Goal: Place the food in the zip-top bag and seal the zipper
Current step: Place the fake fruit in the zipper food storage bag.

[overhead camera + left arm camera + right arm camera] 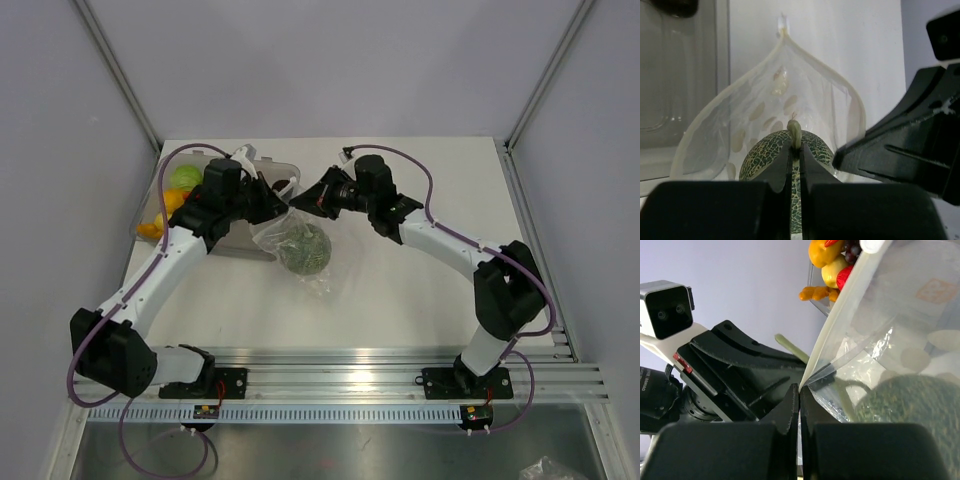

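Only a netted green melon (305, 248) lay inside the zip-top bag (272, 232) at mid-desk (400, 290). The other food (170, 200) sat in the grey tray (240, 243), and the zipper (815, 57) gaped open. The left hand (796, 150) appeared pinched shut on the melon's stem, and the right hand (799, 390) clamped the bag's mouth edge.

Bright, even light with soft shadows; wrist views blur up close, and the zip-top bag (900, 315) glints.

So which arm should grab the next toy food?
Probably the left arm: the tray of food sits just beside it, once it drops the melon. The right arm is busy, its jaws pinching the bag open.
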Robot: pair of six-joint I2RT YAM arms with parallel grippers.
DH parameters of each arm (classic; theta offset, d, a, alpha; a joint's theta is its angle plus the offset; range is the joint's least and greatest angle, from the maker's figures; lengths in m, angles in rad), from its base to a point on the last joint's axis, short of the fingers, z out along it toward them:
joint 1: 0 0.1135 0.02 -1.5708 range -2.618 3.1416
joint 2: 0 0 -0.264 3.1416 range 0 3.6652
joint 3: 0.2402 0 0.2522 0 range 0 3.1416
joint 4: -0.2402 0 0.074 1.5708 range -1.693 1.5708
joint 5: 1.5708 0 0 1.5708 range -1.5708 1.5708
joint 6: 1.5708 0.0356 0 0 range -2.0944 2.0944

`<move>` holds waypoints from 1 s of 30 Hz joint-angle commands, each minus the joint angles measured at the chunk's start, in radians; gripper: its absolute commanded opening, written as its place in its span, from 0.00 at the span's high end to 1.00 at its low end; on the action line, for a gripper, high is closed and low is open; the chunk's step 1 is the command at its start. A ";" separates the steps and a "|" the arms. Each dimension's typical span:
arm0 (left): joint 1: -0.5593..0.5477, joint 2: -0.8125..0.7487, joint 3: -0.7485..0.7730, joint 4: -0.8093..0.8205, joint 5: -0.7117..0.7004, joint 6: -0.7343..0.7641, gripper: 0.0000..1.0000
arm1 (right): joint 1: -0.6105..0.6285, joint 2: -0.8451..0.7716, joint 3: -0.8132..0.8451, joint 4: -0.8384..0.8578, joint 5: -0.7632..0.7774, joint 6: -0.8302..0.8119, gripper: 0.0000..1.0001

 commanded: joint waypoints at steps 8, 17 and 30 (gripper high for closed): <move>-0.022 0.126 0.115 0.011 0.315 0.086 0.86 | 0.000 -0.051 0.007 0.082 -0.072 -0.067 1.00; -0.023 0.098 0.316 -0.234 0.291 0.237 0.34 | -0.002 -0.103 -0.059 0.088 -0.068 -0.112 1.00; 0.046 -0.007 0.321 -0.320 0.240 0.247 0.88 | -0.002 -0.094 -0.066 0.082 -0.080 -0.130 1.00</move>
